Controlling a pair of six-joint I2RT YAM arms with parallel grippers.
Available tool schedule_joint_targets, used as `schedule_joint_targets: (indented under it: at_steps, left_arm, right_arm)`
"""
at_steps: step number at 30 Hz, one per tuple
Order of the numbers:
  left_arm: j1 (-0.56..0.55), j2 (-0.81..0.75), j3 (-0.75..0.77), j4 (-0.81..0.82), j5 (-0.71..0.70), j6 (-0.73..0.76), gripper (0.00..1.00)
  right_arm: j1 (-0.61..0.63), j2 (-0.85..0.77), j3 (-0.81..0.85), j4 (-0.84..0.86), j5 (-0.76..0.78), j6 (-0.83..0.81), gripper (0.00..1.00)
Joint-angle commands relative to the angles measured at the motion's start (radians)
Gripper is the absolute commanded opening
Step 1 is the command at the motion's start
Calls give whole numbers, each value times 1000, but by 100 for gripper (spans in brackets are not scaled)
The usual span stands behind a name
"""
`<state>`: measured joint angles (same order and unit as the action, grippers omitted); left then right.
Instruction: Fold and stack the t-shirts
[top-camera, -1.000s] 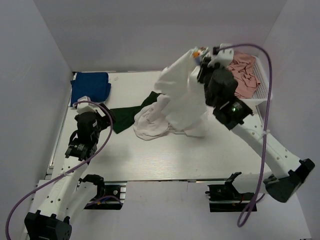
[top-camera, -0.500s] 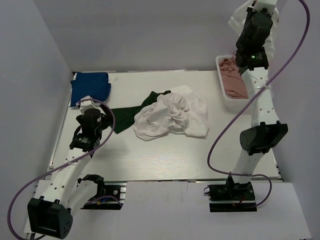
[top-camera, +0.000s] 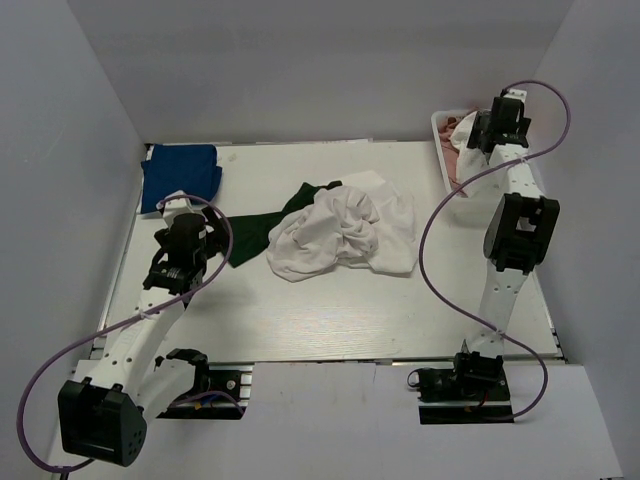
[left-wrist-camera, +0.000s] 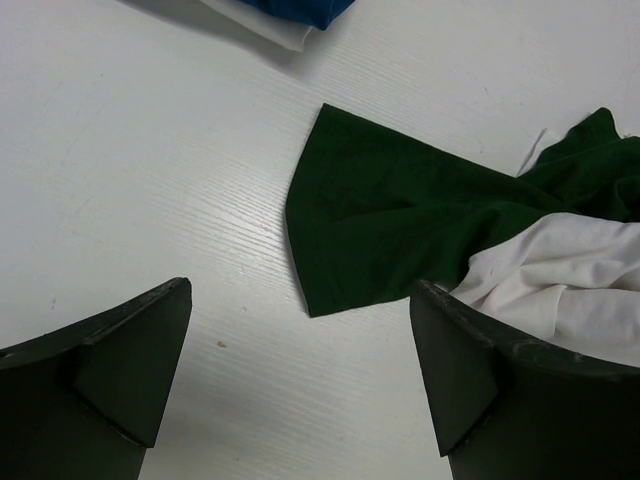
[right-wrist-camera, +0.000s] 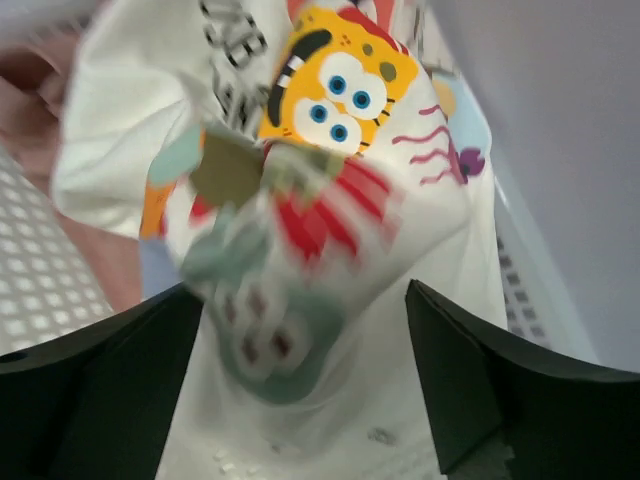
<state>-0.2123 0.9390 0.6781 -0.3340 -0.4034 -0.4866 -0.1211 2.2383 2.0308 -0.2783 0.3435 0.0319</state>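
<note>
**A:** What is at the right gripper (right-wrist-camera: 302, 300)?

**B:** Its jaws stand wide, and a printed white tee (right-wrist-camera: 330, 150) fills the space just ahead of them. It is soft, bunched cloth. The print shows a yellow square cartoon face with big blue eyes, red stripes and a small purple jellyfish shape. There is black lettering near the top, too blurred to read. I cannot tell whether the cloth touches either finger.

**A:** Is it in a container?

**B:** The white lattice plastic of the basket (right-wrist-camera: 40, 280) shows to the gripper's left and right, so the tee sits in or over it. A crumpled pink tee (right-wrist-camera: 25, 90) lies in the basket too, off to the left.

**A:** And the left gripper (left-wrist-camera: 300, 300)?

**B:** It is also spread wide and empty, over the pale wood-grain table (left-wrist-camera: 120, 150). Just ahead of it a dark green tee (left-wrist-camera: 400, 210) lies flat with a pointed corner. A rumpled white tee heap (left-wrist-camera: 560, 270) covers the green tee's far end, ahead and to the right. Further ahead on the left is a folded blue tee (left-wrist-camera: 300, 8).
</note>
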Motion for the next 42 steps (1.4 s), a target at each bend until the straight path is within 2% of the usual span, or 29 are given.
schedule_joint_targets:
  at_steps: [1, 5, 8, 11, 12, 15, 16, 17, 18, 20, 21, 23, 27, 28, 29, 31, 32, 33, 38, 41, 42]
  left_arm:
    - [4, -5, 44, -5, 14, 8, 100]
    - [4, -14, 44, -16, 23, 8, 100]
    - [4, -37, 44, -16, 32, -1, 100]
    - [4, -60, 44, -16, 63, -1, 100]
    - [4, -60, 44, -16, 78, -1, 100]
    - [4, -81, 35, -25, 78, -1, 100]
    - [4, -82, 35, -25, 78, -1, 100]
    - [4, -91, 35, -25, 78, -1, 100]
    - [4, -91, 35, -25, 78, -10, 100]
    - [4, -82, 35, -25, 87, -10, 100]
    - [4, -82, 35, -36, 87, -10, 100]
    - [4, -71, 44, -36, 87, -10, 100]
    - [4, -71, 44, -36, 87, -10, 100]
    - [4, -71, 44, -36, 87, -10, 100]
    - [4, -71, 44, -36, 87, -10, 100]
    - [4, -71, 44, -36, 87, -10, 100]
    - [4, -71, 44, -36, 87, -10, 100]
    - [4, -71, 44, -36, 87, -10, 100]
    - [4, -91, 34, -36, 87, -10, 100]
    - [4, -91, 34, -36, 87, -10, 100]
    - [4, -91, 34, -36, 87, -10, 100]
  right_arm:
    - [11, -89, 86, -83, -20, 41, 90]
    - [49, -221, 43, -97, -112, 20, 90]
    - [118, -376, -79, -61, -144, 0, 90]
    - [300, -512, -298, 28, -101, -61, 90]
    - [329, -544, -322, 53, -77, -66, 90]
    - [487, -580, -440, 68, -87, 25, 90]
    - [514, -585, -537, 111, -96, 83, 90]
    - [538, -577, -566, 169, -107, 94, 90]
    - [655, -538, -605, 172, -104, 108, 90]
    - [684, -499, -606, 153, -65, 114, 90]
    - [763, -478, -606, 148, -48, 114, 90]
    - [805, -393, -607, 128, -2, 144, 90]
    - [857, -280, -598, 109, -14, 177, 90]
    - [865, -269, -597, 108, 24, 184, 88]
    - [873, -261, -586, 97, 40, 181, 64]
    - [889, -279, -552, 68, 101, 191, 37]
    - [894, -295, -549, 82, 139, 184, 5]
    - [894, -362, -547, 86, 161, 172, 0]
    - [881, -575, -587, 212, 172, 111, 0]
    - [861, -683, -552, 265, 247, 13, 0]
    - [850, -687, -493, 307, 261, -18, 0]
